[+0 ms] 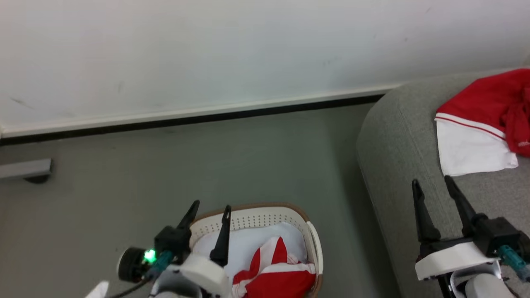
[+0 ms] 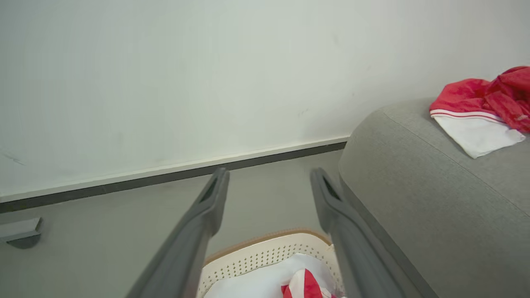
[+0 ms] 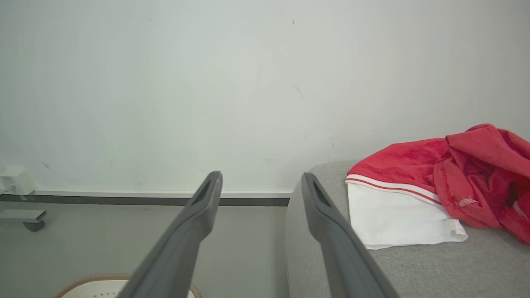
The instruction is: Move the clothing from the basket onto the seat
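**Hands.** The left hand (image 1: pixel 211 205) has both fingers spread wide with nothing between them, and is poised above the left part of the basket (image 1: pixel 252 216). The right hand (image 1: pixel 431 180) is likewise spread wide and empty, and hovers over the front edge of the seat (image 1: pixel 393 140).

**Location of items.** The basket stands on the floor (image 1: pixel 207 157), near the seat's rounded end. In it lies a crumpled red-and-white garment (image 1: pixel 275 273), bunched toward the seat side on a pale white layer (image 1: pixel 248 244). Whether that layer is clothing or a flat sheet cannot be determined. A second red garment with a white panel (image 1: pixel 480 124) lies on the seat cushion, apart from the right hand.

**Handling assessment.** The garment in the basket appears to be light, limp cloth. It is judged likely to drape and trail when lifted, and to be neither fragile nor notably slippery. Its folds overlap, so a shallow pinch may take one thin layer and slip off. A deep pinch may gather the pale layer beneath.

**Recommended hold.** The best hold is the raised red-and-white ridge at the top of the pile, where the cloth stands proud of the pale layer. The fingers should close across that fold. The lift should clear the basket rim before crossing to the seat, as a trailing hem may catch there.
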Tool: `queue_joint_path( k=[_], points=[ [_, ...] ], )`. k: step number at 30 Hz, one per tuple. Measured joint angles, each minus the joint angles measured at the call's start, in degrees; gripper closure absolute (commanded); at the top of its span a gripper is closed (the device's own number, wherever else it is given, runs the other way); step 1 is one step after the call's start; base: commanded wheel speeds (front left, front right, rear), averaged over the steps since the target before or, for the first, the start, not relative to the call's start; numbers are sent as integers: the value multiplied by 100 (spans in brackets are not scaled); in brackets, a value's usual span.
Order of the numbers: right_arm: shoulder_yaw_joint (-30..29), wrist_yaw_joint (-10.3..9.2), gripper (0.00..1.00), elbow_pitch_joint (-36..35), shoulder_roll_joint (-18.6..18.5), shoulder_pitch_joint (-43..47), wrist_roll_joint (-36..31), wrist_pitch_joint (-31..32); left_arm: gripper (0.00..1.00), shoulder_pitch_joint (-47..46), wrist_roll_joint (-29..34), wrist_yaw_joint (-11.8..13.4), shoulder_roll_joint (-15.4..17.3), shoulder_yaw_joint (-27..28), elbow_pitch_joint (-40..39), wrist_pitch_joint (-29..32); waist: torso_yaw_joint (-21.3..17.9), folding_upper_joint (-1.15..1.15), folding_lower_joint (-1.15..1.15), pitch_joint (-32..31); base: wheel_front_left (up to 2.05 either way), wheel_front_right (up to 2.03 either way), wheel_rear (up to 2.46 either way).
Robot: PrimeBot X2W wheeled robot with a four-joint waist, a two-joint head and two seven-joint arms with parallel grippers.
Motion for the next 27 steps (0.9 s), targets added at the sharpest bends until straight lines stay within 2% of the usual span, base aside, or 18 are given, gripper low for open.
queue_joint_path(
  k=[8, 11, 20, 27],
  points=[
    [-31, 0, 0, -548, -113, -737, 109, 0, 0, -1546, 328, -353, -69, -673, 808, 1267, -186, 0, 1, 1197, 0, 0, 0],
    [-33, 0, 0, -767, -119, -1024, 176, 0, 0, -2090, 371, -381, -105, -827, 1162, 1631, -264, 0, 1, 1692, 0, 0, 0],
    [143, 0, 0, -1180, -190, -1733, 222, 0, 0, -3206, 435, -401, -135, -1156, 2473, 2068, -505, 0, 2, 3109, 0, 0, 0],
    [225, 0, 0, -1463, -270, -2170, 289, 0, 0, -3705, 409, -643, -146, -1501, 3431, 2513, -634, 0, 1, 4001, 0, 0, 0]
  ],
)
